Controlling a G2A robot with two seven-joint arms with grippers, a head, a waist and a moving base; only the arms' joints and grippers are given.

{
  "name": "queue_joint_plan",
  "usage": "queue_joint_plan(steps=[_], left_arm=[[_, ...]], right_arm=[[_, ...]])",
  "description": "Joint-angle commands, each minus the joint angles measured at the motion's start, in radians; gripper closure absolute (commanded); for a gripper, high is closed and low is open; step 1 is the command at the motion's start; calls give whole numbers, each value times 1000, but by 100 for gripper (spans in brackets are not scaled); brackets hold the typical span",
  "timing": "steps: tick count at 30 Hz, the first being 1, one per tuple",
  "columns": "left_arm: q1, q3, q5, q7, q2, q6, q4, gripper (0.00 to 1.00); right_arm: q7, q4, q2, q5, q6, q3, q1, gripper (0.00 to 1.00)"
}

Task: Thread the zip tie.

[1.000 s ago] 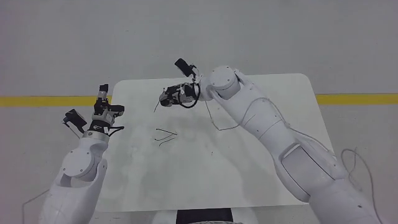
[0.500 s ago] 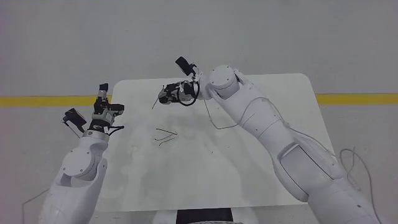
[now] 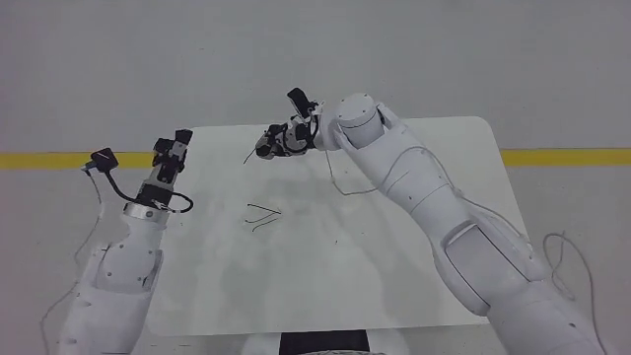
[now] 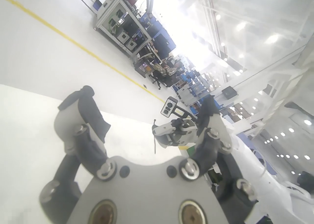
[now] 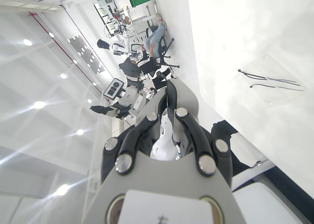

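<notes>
ok, right gripper (image 3: 264, 148) first: fingers pinched fully together, clamped on a thin black zip tie (image 3: 247, 157). in the right wrist view the dark strap runs up betw. the two pressed pads, no gap visible. the gripper sits up over the far part of the white counter (image 3: 394, 256), not touching it.

the zip tie's free length sticks out of that gripper toward my left arm's side and droops down. from the left wrist view it hangs nearly straight, w/ the small head at the upper end by the fingertips. whether the lower tip touches the counter, can't tell.

now left gripper (image 3: 177, 143): wide open, nothing in it. fingers (image 4: 83, 117) are spread far apart, touching nothing. it's held up by the counter's left edge, aimed across at the right gripper. in the left wrist view the held zip tie shows in the gap betw. my open fingers, but farther off, so the two are well apart.

also three loose zip ties (image 3: 262, 216) lying flat on the counter, side by side, nearer my body than the right gripper and roughly betw. the two arms. neither gripper touches them.
</notes>
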State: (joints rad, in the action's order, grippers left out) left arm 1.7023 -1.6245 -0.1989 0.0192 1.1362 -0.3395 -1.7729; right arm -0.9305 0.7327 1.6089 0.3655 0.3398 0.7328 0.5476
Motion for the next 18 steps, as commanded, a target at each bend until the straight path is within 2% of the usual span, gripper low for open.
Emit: queue_joint_plan(steps=[1,6,9,11,15,18], left_arm=[[0,0,49,0,0,0,0,0],[-2,0,45,1,0,0,-1,0],[-12,5,-56,5,-3,0,-9,0],[-16,5,-152,-4,-6,0,-8,0],[-13,21,-422,-104,-13,0,24,0],[-17,46,-551,-188,-18,0,53,0]], right_arm=[[0,0,0,0,0,0,0,100],[0,0,0,0,0,0,0,100],[34,16,-1,1,0,5,22,100],[39,11,-2,15,0,14,28,100],[29,-43,3,40,0,9,10,100],[23,-90,12,57,0,-6,-15,100]])
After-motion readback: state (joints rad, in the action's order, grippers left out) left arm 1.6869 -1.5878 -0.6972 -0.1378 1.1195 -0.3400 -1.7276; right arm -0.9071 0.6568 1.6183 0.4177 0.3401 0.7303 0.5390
